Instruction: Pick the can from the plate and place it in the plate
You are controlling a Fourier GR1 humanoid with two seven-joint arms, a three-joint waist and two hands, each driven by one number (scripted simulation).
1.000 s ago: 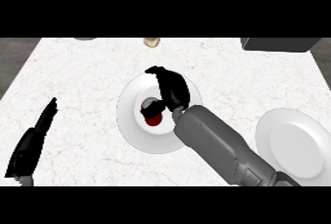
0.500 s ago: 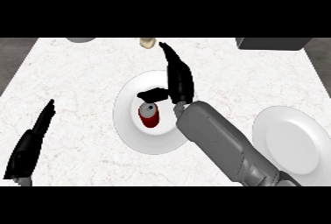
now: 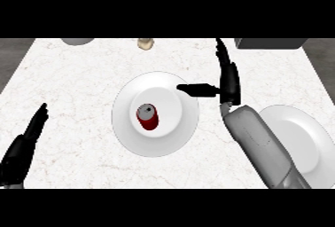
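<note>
Right hand (image 3: 227,82) is held open, fingers straight, thumb stretched over the rim of the centre plate (image 3: 131,133). Red can (image 3: 147,117) stands upright in its well, apart, down-left of the thumb. Nothing is gripped. Left hand (image 3: 25,144) is rested well apart.

The right forearm (image 3: 258,144) is covering the left part of the second plate (image 3: 302,142), and its right rim is being cut by the view's edge. A grey bowl (image 3: 78,41) and a dark box (image 3: 271,43) are showing only partly at the top.
</note>
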